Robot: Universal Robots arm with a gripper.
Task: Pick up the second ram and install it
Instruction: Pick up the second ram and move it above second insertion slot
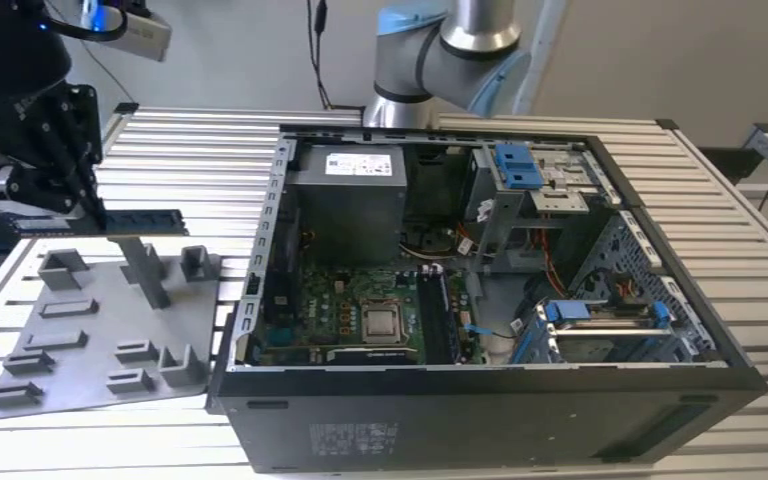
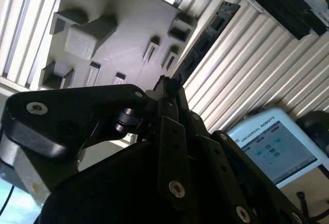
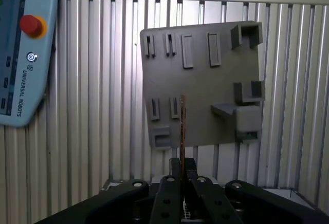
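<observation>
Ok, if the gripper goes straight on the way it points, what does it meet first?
Probably the gray tray: the second ram in the gripper points at it, though the gap is unclear.

Second ram (image 3: 182, 124) seen edge-on in first wrist view, middle buried between clamped pincer (image 3: 182, 166) fingers; label too small to tell. Teach pendant (image 3: 25, 54) cut by frame edge. Arm (image 1: 451, 50) upper part cropped in exterior view.
</observation>
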